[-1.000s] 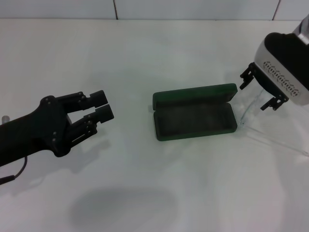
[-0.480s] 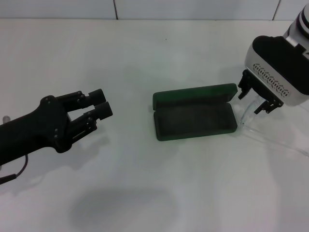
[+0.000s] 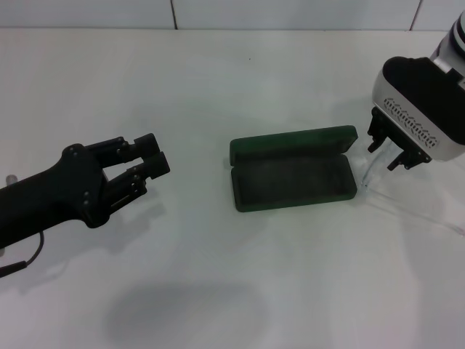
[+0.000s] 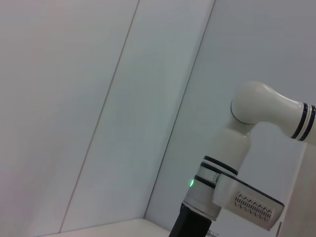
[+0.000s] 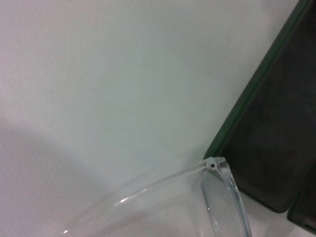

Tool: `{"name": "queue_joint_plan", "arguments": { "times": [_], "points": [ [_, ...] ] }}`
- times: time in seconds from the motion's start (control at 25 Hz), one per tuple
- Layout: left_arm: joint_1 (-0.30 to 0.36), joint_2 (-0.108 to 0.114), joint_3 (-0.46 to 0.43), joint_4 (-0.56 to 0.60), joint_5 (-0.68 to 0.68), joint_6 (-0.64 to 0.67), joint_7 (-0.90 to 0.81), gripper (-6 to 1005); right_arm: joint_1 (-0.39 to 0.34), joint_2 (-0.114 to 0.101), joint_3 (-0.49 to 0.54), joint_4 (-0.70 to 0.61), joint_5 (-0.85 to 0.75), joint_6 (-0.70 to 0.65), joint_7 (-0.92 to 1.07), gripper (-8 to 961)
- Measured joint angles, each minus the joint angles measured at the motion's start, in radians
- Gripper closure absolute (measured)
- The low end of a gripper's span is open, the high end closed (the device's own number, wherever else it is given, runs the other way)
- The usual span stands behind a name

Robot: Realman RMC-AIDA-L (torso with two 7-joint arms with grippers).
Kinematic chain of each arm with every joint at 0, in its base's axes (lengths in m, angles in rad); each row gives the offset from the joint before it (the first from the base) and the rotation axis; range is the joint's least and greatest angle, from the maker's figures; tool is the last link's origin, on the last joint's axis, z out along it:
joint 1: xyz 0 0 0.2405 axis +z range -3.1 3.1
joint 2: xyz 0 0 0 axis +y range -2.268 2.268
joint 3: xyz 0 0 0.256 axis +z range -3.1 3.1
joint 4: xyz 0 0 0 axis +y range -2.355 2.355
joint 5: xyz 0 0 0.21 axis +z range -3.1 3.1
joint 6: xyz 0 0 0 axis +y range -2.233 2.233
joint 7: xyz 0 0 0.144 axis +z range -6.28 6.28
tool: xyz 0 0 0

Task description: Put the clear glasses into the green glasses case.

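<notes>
Clear glasses (image 3: 407,200) on the white worktop (image 3: 240,94), just beside the right end of the open green glasses case (image 3: 293,177).

No writing legible on case or lid. Right pincer (image 3: 394,154) poised over the far end of the glasses, fingers slightly apart, nothing clamped; contact with the frame impossible to tell. In the right wrist view, glasses hinge corner (image 5: 215,165) right at the case's green rim (image 5: 256,94), dark lining showing inside. Left pincer (image 3: 150,156) hovering well apart to the left of the case, fingertips close together with a narrow gap, holding nothing.
</notes>
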Motion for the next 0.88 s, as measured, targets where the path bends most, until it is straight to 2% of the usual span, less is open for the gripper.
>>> {"name": "queue_joint_plan", "arguments": {
  "times": [0.64, 0.88],
  "points": [
    [-0.005, 0.000, 0.000, -0.060, -0.011, 0.000, 0.029, 679, -0.014, 0.002, -0.008, -0.021, -0.043, -0.004, 0.088, 742],
    [-0.003, 0.000, 0.000, -0.061, -0.012, 0.001, 0.029, 681, -0.021, 0.002, -0.010, -0.085, -0.050, -0.084, 0.178, 840]
  ]
}}
